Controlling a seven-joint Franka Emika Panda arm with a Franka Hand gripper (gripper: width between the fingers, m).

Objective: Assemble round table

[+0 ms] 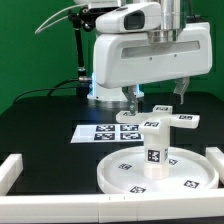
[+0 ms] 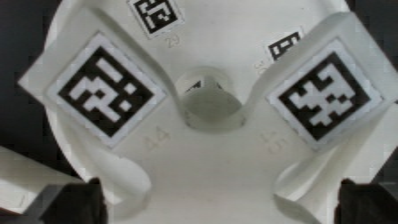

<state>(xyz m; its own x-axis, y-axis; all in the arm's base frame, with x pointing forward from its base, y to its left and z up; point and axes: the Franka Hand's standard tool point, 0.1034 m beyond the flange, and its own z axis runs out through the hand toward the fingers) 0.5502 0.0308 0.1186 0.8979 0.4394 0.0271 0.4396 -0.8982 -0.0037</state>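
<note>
Arm low over the black table, gripper above the cross-shaped foot piece; leg standing on the disc.

Exterior view, left to right: white border rail (image 1: 10, 170) at the near left corner; marker board (image 1: 112, 132) flat mid-table; gripper (image 1: 131, 97) hanging just behind it; round disc (image 1: 158, 171) near front, short cylindrical leg (image 1: 153, 145) upright on its centre, tags showing; foot piece (image 1: 163, 118) sitting on top of the leg, beneath the arm's white body (image 1: 150, 50). Wrist view: foot piece (image 2: 199, 100) fills the picture, two large tags either side of its hub, dark fingertips (image 2: 54, 205) at the edges. Fingers spread wide, clamping nothing; contact with the piece cannot be told.
</note>
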